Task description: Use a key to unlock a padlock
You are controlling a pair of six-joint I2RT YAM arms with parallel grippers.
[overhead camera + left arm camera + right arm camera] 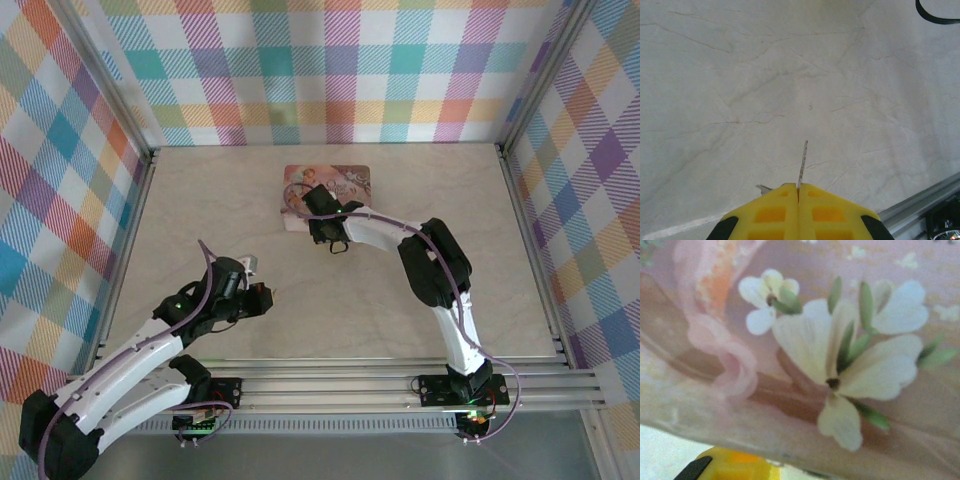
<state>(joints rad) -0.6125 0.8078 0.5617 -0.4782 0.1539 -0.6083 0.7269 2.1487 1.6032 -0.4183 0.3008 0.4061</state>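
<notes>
- Table [200,210]: pale, marble-like top with thin grey veins, bare across most of it.
- Rails [330,385]: metal, running along the near edge.
- Tin [350,178]: pink, picture-printed, near the middle of the far edge; it seems to lie flat, though its near side is covered.

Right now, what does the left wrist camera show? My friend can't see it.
The yellow left hand is shut on a thin key that pokes forward over a pale marbled table. A metal rail crosses the bottom right corner.
</notes>
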